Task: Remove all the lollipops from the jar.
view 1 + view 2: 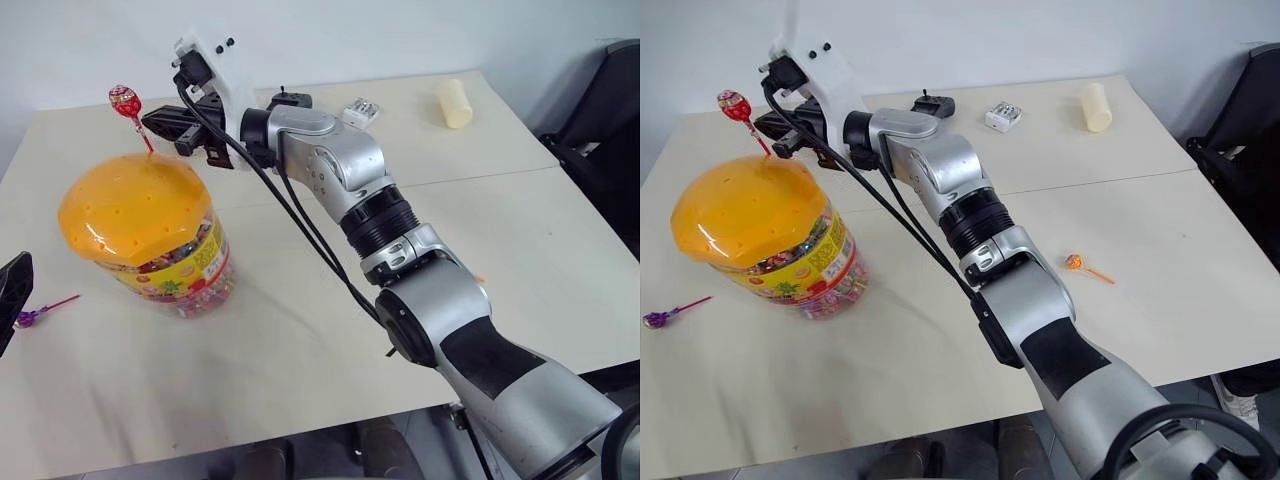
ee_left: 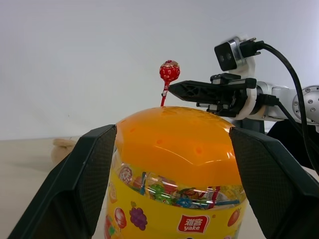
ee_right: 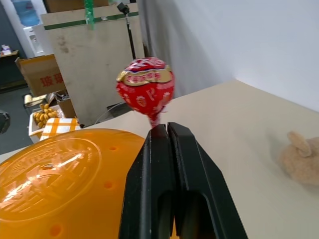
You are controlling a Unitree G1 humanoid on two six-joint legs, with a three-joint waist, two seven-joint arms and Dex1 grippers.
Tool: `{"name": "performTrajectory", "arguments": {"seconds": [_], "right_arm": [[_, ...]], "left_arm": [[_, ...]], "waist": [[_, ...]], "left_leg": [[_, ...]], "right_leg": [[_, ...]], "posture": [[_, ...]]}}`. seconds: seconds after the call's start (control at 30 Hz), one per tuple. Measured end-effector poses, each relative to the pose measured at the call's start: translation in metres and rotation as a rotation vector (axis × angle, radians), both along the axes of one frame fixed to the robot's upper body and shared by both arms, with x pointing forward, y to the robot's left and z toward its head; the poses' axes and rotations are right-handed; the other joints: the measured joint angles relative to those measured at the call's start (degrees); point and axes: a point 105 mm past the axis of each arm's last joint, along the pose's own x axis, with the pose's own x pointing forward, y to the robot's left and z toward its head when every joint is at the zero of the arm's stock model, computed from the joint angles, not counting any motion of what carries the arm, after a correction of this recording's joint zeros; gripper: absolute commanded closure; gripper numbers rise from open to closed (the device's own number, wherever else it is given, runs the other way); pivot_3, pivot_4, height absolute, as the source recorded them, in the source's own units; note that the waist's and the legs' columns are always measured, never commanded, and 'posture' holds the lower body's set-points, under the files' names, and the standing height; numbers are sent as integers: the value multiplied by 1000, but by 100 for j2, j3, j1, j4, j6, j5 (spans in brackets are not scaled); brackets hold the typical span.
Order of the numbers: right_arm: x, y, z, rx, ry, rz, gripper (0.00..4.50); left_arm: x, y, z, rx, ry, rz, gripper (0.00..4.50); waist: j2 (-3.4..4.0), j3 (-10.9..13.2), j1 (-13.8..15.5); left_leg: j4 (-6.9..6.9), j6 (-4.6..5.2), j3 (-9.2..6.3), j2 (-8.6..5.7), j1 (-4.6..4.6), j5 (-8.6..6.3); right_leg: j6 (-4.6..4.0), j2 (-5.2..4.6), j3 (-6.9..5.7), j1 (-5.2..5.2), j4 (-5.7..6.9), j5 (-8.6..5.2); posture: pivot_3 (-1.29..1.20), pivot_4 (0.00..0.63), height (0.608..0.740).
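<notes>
Jar point(image 1: 145, 235) stands upright on the desk point(image 1: 300, 350), orange domed lid on. One red lollipop point(image 1: 125, 100) is in the lid, its stick in a hole near the far edge, head well above the dome.

Right tool point(image 1: 150, 124) reaches level across the top of the jar from the right. Its fingers are pressed together on the red lollipop's stick just under the head; the right wrist view shows the two black fingers meeting with the stick between them. The stick's foot sits in the lid, so this one is gripped but not yet out.

Left tool point(image 2: 172, 194) stands wide, one finger on each side of the jar in its wrist view, holding nothing. Whether the fingers touch the jar wall, cannot tell.

Already out: a purple lollipop point(image 1: 658, 318) lies on the desk left of the jar, well apart from it; an orange lollipop point(image 1: 1076, 263) lies on the desk right of the jar, near the right arm. No green one in sight. No other sticks are seen rising from the lid.

Judgement: at least two removed, and the red one is in hand. Left to do: lift it straight up clear of its hole and set it on the desk.
</notes>
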Motion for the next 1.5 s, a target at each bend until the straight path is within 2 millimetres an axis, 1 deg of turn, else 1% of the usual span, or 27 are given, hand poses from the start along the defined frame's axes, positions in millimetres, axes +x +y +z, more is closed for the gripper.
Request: {"name": "performTrajectory", "arguments": {"seconds": [0.1, 0.23, 0.3, 0.4, 0.57, 0.77, 0.9, 1.0, 1.13, 1.17, 1.2, 1.23, 1.4, 1.5], "right_arm": [[-3, 1, -2, -9, 9, 34, 3588], [-8, 1, -3, -26, 3, 84, 2118], [-11, 2, -5, -37, -2, 109, 1469], [-13, 3, -3, -44, -13, 122, 1469], [-14, 9, 8, -49, -45, 95, 1469], [0, 7, -2, -59, -7, 16, 1469], [2, 8, 0, -56, -17, -10, 1469], [6, 8, 6, -38, -39, -42, 2098], [12, 6, 5, -12, -16, -70, 3444], [12, 6, 6, -11, -19, -70, 3908], [12, 6, 7, -10, -23, -69, 4130], [11, 7, 9, -7, -26, -66, 4476], [8, 7, 13, 26, -16, -40, 4476], [3, 6, 20, 76, -15, 9, 4476]], "left_arm": [[-1, 0, -1, 1, 6, 1, 654], [-1, 0, -2, 2, 11, 1, 654], [-1, 0, -2, 2, 12, 1, 654], [-1, -1, -1, 2, 7, -1, 654], [1, -2, 1, 1, -4, -11, 654], [1, -3, 1, 1, -3, -11, 654], [2, -4, 2, 4, -5, -10, 654], [1, -6, 4, 14, -10, -13, 654], [1, -8, 5, 18, -13, -11, 654], [2, -8, 5, 18, -13, -10, 654], [2, -8, 5, 18, -13, -10, 654], [2, -8, 5, 18, -13, -10, 654], [2, -7, 6, 15, -13, -6, 654], [1, -8, 6, 12, -15, -8, 654]], "waist": [[0, 0, 0], [0, 0, 0], [1, 0, 0], [1, 0, 1], [0, 0, 1], [0, 0, -2], [1, 1, -5], [0, 0, 0], [0, 0, 0], [1, 1, -2], [1, 1, -2], [1, 1, -1], [0, 0, 6], [0, 0, 5]], "left_leg": [[0, 0, 0, 0, 0, 0], [0, 0, 0, 1, 0, 0], [0, 0, 0, 1, 0, 0], [0, 0, 0, 0, 0, 0], [0, -1, 0, 2, 0, -1], [0, -1, 1, 1, 0, -1], [-1, -2, 1, 1, 0, -1], [-1, -1, 1, 1, 0, -1], [-1, -2, 1, 1, 0, -1], [-1, -2, 1, 2, 0, -1], [-1, -2, 1, 2, 0, -1], [-1, -2, 1, 3, 0, -1], [0, -2, 1, 2, 0, -1], [0, -1, 0, 2, 0, -1]], "right_leg": [[0, 0, 0, 0, 0, 0], [0, 0, 1, 0, 0, 0], [0, 1, 0, 0, 0, 0], [0, 0, 1, 0, 0, 0], [-1, 1, 0, -1, 0, -1], [-2, 0, 1, -1, 1, -1], [-2, 1, 1, -1, 1, -1], [-2, 0, 1, -1, 1, -1], [-2, 1, 2, -1, 1, -1], [-2, 2, 2, -1, 1, -1], [-2, 2, 2, -1, 1, -1], [-2, 2, 2, -1, 1, -1], [-2, 1, 2, 0, 3, -1], [-2, 1, 2, 0, 2, -1]], "posture": [[0, 150, 740], [0, 150, 740], [0, 150, 740], [0, 150, 740], [0, 150, 740], [0, 150, 740], [0, 150, 740], [0, 150, 740], [0, 150, 740], [0, 150, 740], [0, 150, 740], [0, 150, 740], [0, 150, 740], [0, 150, 740]]}}
